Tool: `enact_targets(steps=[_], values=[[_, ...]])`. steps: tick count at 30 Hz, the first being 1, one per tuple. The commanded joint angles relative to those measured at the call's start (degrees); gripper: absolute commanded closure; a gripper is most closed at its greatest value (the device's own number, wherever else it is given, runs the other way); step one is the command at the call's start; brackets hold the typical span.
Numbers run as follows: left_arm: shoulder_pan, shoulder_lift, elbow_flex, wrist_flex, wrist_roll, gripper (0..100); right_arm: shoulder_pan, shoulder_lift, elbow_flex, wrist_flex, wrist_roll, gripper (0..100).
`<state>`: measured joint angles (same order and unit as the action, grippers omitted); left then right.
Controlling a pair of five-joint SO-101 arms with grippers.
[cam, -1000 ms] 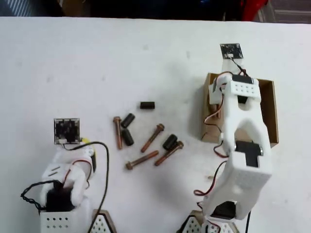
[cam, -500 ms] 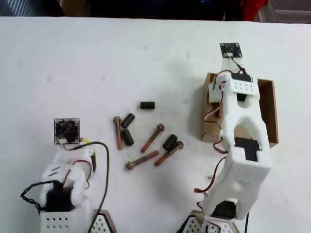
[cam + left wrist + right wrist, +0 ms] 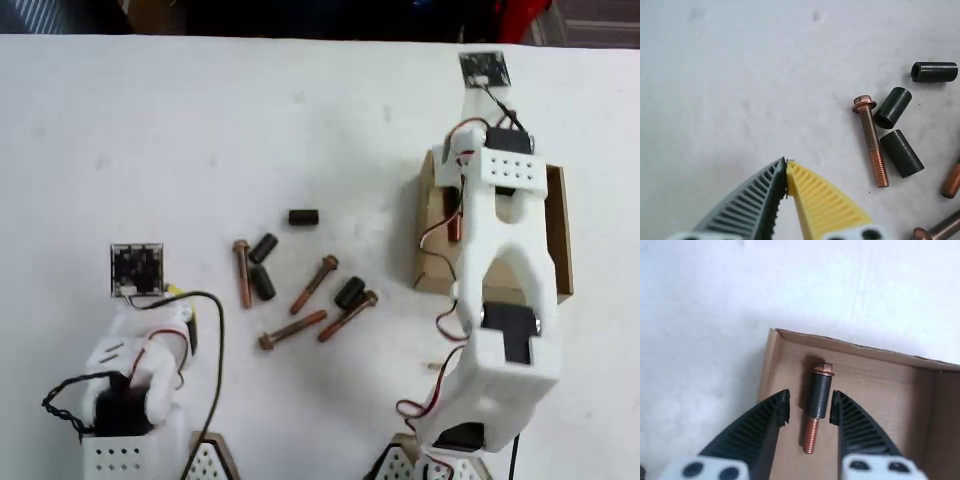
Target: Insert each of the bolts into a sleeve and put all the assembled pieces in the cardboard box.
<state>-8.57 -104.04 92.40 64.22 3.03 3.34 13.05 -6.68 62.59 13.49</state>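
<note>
An assembled piece, a copper bolt in a black sleeve (image 3: pixel 820 390), lies on the floor of the cardboard box (image 3: pixel 777 365). My right gripper (image 3: pixel 809 405) hangs open just above it, one finger on each side, not touching it. From above, that arm covers most of the box (image 3: pixel 560 230), and the piece (image 3: pixel 454 224) shows beside the wrist. Several loose bolts (image 3: pixel 243 272) and black sleeves (image 3: pixel 262 282) lie mid-table. My left gripper (image 3: pixel 786 167) is shut on nothing, low over bare table, with a bolt (image 3: pixel 871 142) and sleeves (image 3: pixel 901 153) a little way off.
The left arm (image 3: pixel 130 385) sits at the near left corner with its black cable looped beside it. The white table (image 3: pixel 150 130) stretches wide behind the parts. Dark floor runs beyond the far edge.
The right arm's wrist has shifted toward the far edge of the table over the box. The left arm and the loose parts have not moved.
</note>
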Motion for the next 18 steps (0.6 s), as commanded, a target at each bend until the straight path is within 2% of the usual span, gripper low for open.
enact_targets(steps=[1,9,15,18], values=[[-0.4,-0.6,-0.4,-1.8,-0.7,98,-4.5,-8.0,-2.5,2.2,0.7,88.5],[-0.6,-0.6,-0.4,-1.4,-0.8,98,-18.7,-14.7,-2.4,8.0,0.7,88.5],[-7.3,-0.6,-0.7,-1.8,-0.8,98,-26.1,-11.9,-2.3,9.3,1.2,88.4],[-9.2,-0.6,-0.7,-1.7,-0.8,98,-28.6,-8.1,-2.4,9.3,10.5,88.5]])
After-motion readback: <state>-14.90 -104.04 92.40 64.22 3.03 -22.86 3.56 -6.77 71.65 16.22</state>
